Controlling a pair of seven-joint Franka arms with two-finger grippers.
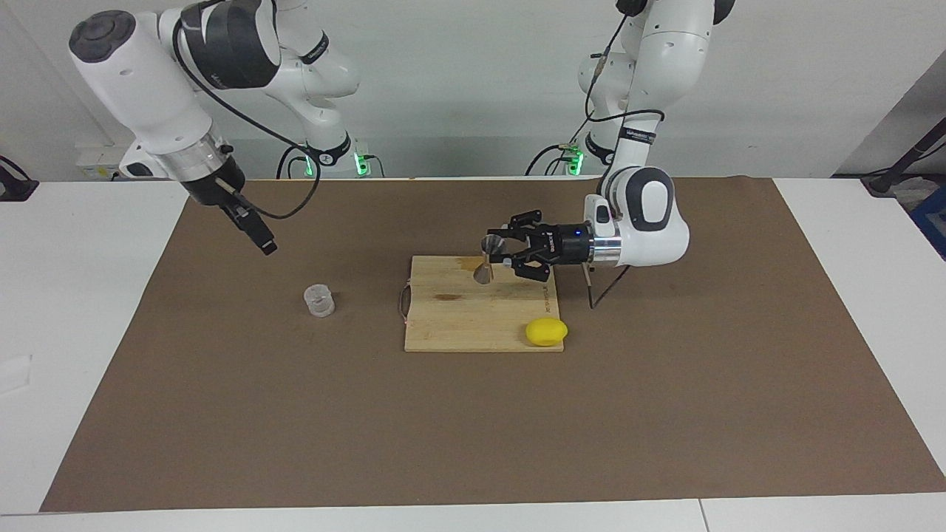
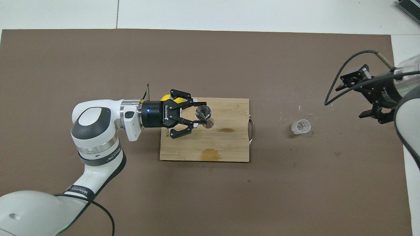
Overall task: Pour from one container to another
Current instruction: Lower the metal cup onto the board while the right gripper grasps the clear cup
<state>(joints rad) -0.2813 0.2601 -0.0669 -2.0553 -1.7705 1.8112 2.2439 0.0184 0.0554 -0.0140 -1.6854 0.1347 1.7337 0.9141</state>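
Observation:
The small clear cup point(image 1: 319, 301) point(image 2: 301, 127) stands upright on the brown mat, toward the right arm's end of the table. My left gripper point(image 1: 494, 250) point(image 2: 199, 115) is shut on the metal hourglass jigger point(image 1: 485, 260) point(image 2: 203, 113). It holds the jigger roughly upright, slightly tilted, in the air over the wooden cutting board point(image 1: 473, 318) point(image 2: 216, 147). My right gripper point(image 1: 262, 240) point(image 2: 356, 95) hangs open and holds nothing. It is over the mat at the right arm's end, apart from the cup.
A yellow lemon point(image 1: 547, 332) point(image 2: 165, 97) lies at the board's corner toward the left arm's end, partly covered by the left gripper in the overhead view. The board has a wire handle point(image 2: 252, 131) on its cup-side edge. Small crumbs lie around the cup.

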